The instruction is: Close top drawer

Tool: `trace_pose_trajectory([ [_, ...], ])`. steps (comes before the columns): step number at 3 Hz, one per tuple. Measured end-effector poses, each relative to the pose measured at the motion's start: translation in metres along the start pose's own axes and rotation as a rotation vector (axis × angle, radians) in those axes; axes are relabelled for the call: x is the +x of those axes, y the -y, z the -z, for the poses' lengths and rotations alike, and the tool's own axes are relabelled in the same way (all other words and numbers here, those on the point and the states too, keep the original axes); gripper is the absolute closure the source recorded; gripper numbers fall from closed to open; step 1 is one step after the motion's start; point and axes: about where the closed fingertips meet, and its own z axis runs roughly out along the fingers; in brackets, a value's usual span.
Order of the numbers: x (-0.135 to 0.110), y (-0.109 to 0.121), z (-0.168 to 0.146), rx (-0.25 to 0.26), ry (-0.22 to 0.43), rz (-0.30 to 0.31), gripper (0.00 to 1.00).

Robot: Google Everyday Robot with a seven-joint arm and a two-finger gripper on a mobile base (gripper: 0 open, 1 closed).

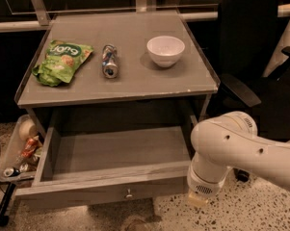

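Observation:
The top drawer (106, 153) is pulled wide open under the grey tabletop, and its plain grey inside is bare. Its long front (77, 192) faces me along the bottom, with a small round metal knob (128, 194) at its centre. My white arm (231, 150) reaches in from the right and hangs just past the right end of the drawer front. A beige tip (197, 199) shows under the arm's lowest white joint. The gripper itself is in view at the lower end of the arm, shut.
On the tabletop (135, 88) lie a green chip bag (60, 61), a can on its side (109, 60) and a white bowl (165, 49). A side tray with bottles and trash (20, 150) hangs at the left. A black office chair (253, 57) stands at the right.

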Motion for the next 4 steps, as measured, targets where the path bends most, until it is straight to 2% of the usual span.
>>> trace_pose_trajectory([
  [1, -0.005, 0.020, -0.001, 0.040, -0.022, 0.022, 1.00],
  [2, -0.008, 0.030, 0.001, 0.057, -0.028, 0.032, 1.00],
  [3, -0.018, 0.051, 0.009, 0.088, -0.035, 0.056, 1.00],
  [4, -0.030, 0.068, 0.016, 0.090, -0.037, 0.069, 1.00],
])
